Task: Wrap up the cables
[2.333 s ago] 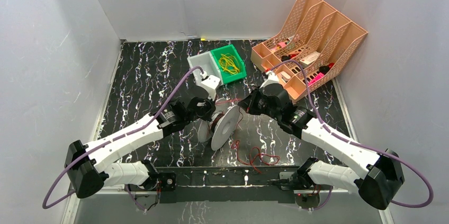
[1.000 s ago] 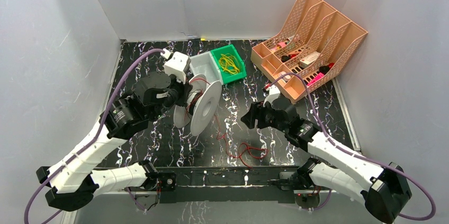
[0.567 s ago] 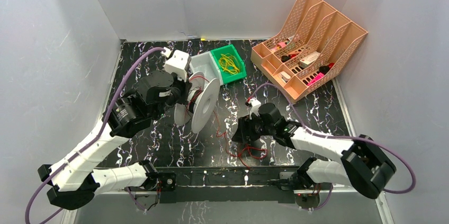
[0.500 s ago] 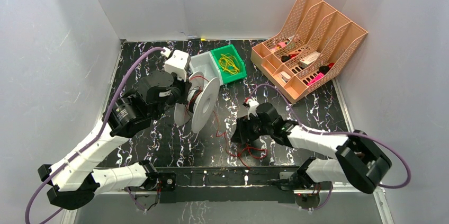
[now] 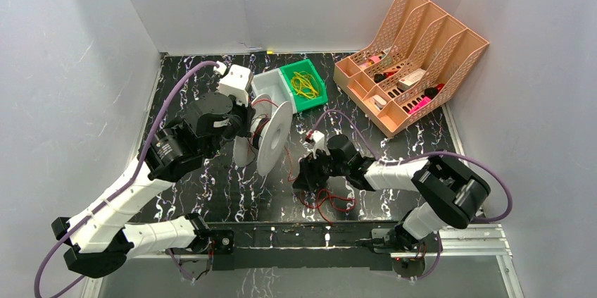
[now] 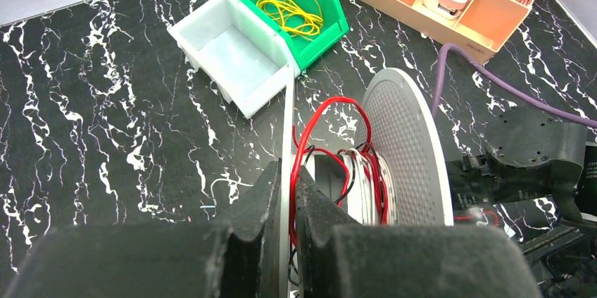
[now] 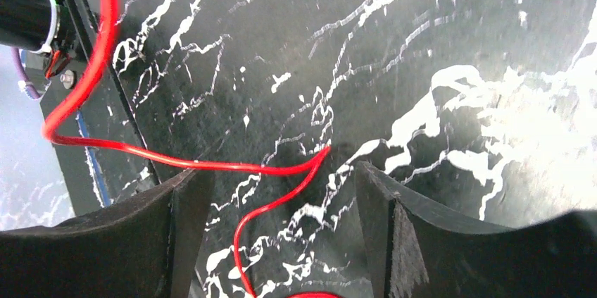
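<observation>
Swung right gripper (image 7: 278, 177) farther left since half second ago, nearer white spool (image 5: 273, 139); holds jaws wide, empty, straddling loose red wire (image 7: 211, 165) on marbled table (image 5: 232, 192). Keeps left gripper (image 6: 287, 171) clamped on spool's near flange. Cannot trace wire ends; part wound on hub.

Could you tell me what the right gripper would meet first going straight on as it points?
Probably the red wire, lying on the table between the right gripper's open fingers; depth is unclear.
</observation>
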